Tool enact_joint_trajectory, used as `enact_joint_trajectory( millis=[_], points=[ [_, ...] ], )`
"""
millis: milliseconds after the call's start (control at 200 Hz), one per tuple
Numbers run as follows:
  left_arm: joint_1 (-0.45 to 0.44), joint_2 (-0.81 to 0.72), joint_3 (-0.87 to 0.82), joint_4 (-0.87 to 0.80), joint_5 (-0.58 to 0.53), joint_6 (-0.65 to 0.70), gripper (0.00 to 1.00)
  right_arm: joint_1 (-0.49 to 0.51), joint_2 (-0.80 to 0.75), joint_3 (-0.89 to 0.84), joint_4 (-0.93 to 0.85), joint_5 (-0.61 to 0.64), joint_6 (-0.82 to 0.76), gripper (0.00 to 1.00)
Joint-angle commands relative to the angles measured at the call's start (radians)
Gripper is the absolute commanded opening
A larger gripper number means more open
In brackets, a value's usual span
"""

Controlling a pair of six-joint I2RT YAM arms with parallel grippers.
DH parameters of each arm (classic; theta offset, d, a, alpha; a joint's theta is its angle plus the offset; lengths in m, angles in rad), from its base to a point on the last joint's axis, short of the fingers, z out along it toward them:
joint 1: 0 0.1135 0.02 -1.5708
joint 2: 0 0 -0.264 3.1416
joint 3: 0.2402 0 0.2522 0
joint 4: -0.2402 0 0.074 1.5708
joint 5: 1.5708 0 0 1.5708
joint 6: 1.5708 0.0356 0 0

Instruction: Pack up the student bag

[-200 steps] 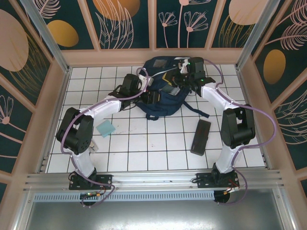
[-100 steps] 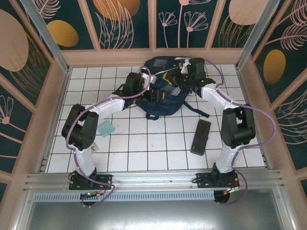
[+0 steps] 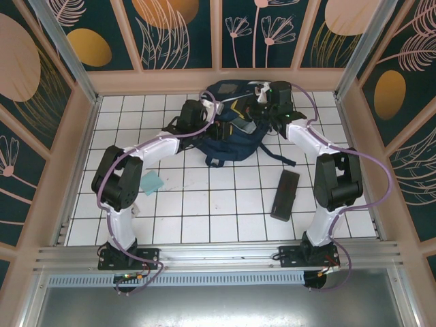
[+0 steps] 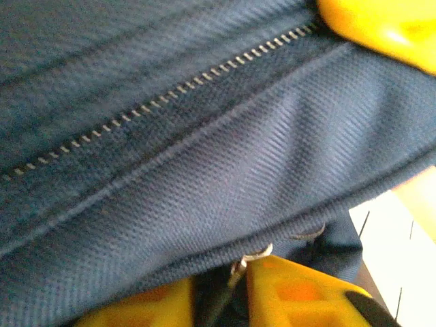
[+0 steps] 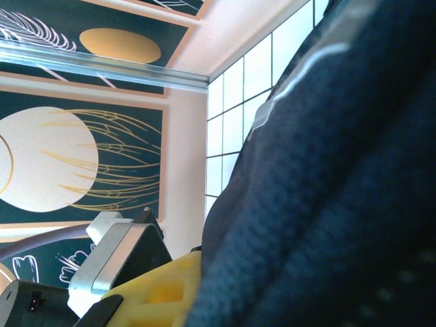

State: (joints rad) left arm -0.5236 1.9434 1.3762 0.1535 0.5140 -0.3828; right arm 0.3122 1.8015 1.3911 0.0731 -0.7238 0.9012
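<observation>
zipper stage on the student bag [image 3: 231, 129], slumped on the tabletop [image 3: 204, 204]. my left fingers [image 4: 300, 293] are pinched narrow on the zipper pull [image 4: 253, 255] at the bag's left side. right fingers [image 5: 163, 289] are clamped on fabric at its right. next i reckon: steady pull along the teeth.

Navy woven fabric of the student bag [image 4: 204, 170] takes up most of the frame. A closed zipper [image 4: 163, 92] with pale metal teeth runs across it on a slant, from the left edge up to the upper right. It ends beside a glossy yellow piece [image 4: 388, 27] in the top right corner; what that piece is cannot be told.

Along the bottom edge, the left end effector [image 4: 218, 303] has its two yellow fingers [image 4: 300, 293] drawn to a narrow gap. A dark pull tab [image 4: 216, 300] sits in that gap, hanging from a small metal loop [image 4: 251, 256] at the fabric's lower seam. White tiled surface [image 4: 395, 238] shows at the lower right.
</observation>
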Motion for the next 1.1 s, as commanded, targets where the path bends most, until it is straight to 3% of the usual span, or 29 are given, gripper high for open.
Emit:
enact_joint_trajectory(
  millis=[0,70,145,470,650,831,1016,1096],
  points=[
    [0.008,0.032,0.07,0.121,-0.019,0.015,0.07,0.014,-0.103,0.008,0.143,-0.089,-0.014,0.0],
    [0.008,0.019,0.057,0.111,-0.025,0.022,0.0,0.012,-0.109,0.005,0.13,-0.084,-0.028,0.0],
    [0.009,-0.009,0.039,0.074,-0.041,0.039,0.0,0.008,-0.112,0.008,0.1,-0.066,-0.059,0.0],
    [0.009,-0.073,0.063,-0.38,-0.164,0.146,0.0,-0.014,-0.115,0.006,-0.004,0.027,-0.156,0.0],
    [0.012,-0.097,0.03,-0.384,-0.193,0.169,0.12,-0.014,-0.098,0.003,0.008,0.012,-0.149,0.0],
    [0.02,-0.087,0.047,-0.341,-0.122,0.168,0.09,-0.012,-0.104,0.003,0.006,0.012,-0.15,0.0],
    [0.022,-0.079,0.07,-0.334,-0.106,0.171,0.15,-0.015,-0.106,0.006,0.001,0.012,-0.155,0.0],
    [0.025,-0.084,0.066,-0.338,-0.118,0.173,0.1,-0.013,-0.104,0.011,0.001,0.009,-0.156,0.0]
  ],
)
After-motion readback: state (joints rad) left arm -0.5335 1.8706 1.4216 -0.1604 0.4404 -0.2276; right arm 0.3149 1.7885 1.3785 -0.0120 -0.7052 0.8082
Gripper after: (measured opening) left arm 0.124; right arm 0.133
